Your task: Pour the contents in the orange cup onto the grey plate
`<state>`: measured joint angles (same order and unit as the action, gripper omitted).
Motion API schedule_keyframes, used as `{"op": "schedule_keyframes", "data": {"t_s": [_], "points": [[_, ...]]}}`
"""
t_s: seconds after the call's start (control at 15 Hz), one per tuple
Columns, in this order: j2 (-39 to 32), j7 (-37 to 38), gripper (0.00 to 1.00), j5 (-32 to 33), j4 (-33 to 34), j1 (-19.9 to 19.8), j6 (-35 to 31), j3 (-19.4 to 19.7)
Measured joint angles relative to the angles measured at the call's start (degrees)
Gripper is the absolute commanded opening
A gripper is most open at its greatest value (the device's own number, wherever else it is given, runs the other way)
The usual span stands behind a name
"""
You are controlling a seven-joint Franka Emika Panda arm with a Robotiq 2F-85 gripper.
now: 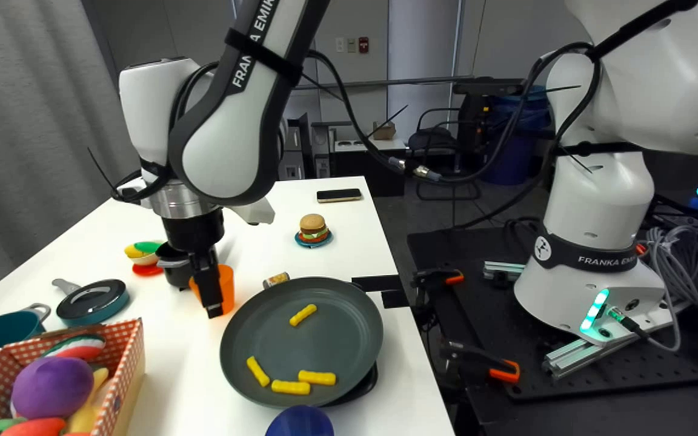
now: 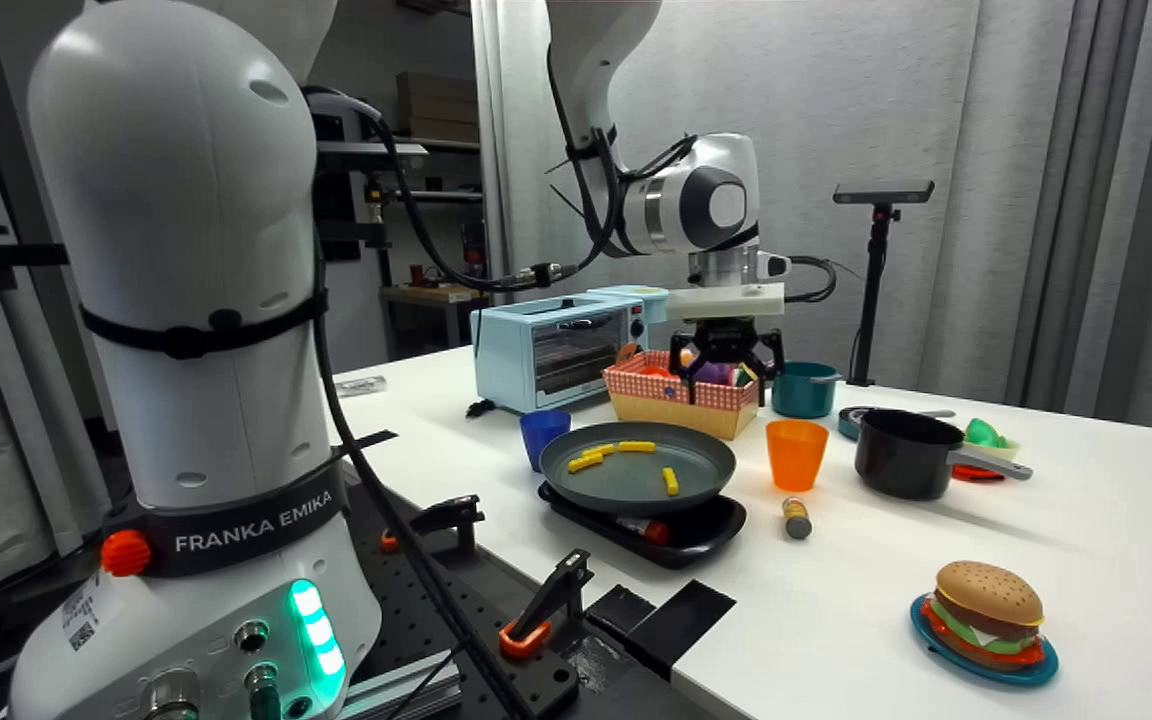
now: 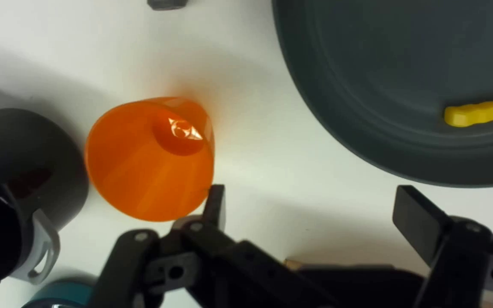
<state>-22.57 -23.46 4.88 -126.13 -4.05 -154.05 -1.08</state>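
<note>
The gripper hangs over the white table, its two fingers spread wide apart. The orange cup stands upright outside that gap, near a fingertip; in an exterior view a finger hides part of it from me. Four yellow sticks lie on the grey plate, one by itself and three gathered near the rim. The plate sits over a black tray, and something red pokes out beneath, too hidden to name.

It's crowded round that cup. In an exterior view the black pot stands close on its right, a little jar lies just in front of it, and the plate is near on its left. A blue cup stands at the plate's left edge. Farther back are a toaster oven and a basket of toy food, with a teal pot to the basket's right. Near me, on the right, a toy burger sits on a small blue dish.
</note>
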Motion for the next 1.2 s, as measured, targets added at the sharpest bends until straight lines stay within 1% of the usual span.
{"op": "schedule_keyframes", "data": {"t_s": [0.27,0.6,0.93,1.2], "points": [[4.05,7.48,1.0,0.0,-6.9,2.88,-3.42,-0.17],[9.04,16.52,1.0,0.27,-13.97,7.7,-6.16,-0.18],[14.31,26.17,1.0,5.07,-17.86,11.11,-6.55,0.07],[18.16,30.1,1.0,5.43,-20.2,11.88,-6.11,-0.86]]}}
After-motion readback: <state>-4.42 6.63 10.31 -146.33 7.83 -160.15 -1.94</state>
